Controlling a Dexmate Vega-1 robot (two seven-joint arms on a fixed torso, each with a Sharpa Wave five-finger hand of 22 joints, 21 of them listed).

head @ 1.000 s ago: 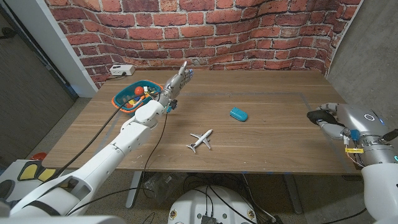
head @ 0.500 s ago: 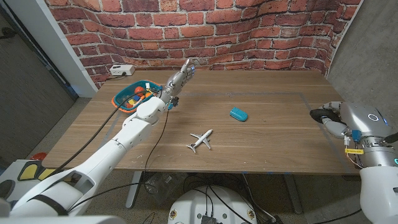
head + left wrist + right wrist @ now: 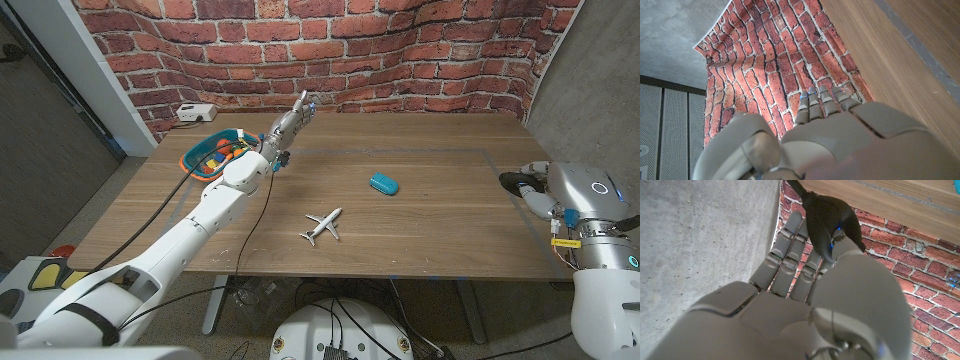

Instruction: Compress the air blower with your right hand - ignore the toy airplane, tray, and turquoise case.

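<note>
Blower (image 3: 827,222), black, grasped by right hand (image 3: 805,300); thumb seemingly pressed against its bulb, fingers (image 3: 785,245) alongside. Left hand (image 3: 285,128) released, fingers straight above table (image 3: 420,225).

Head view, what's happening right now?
The right hand at the table's right edge holds the black air blower; the right wrist view shows thumb and fingers around its bulb. The left hand is raised near the back of the table, fingers extended, holding nothing. The toy airplane, turquoise case and tray sit untouched.
</note>
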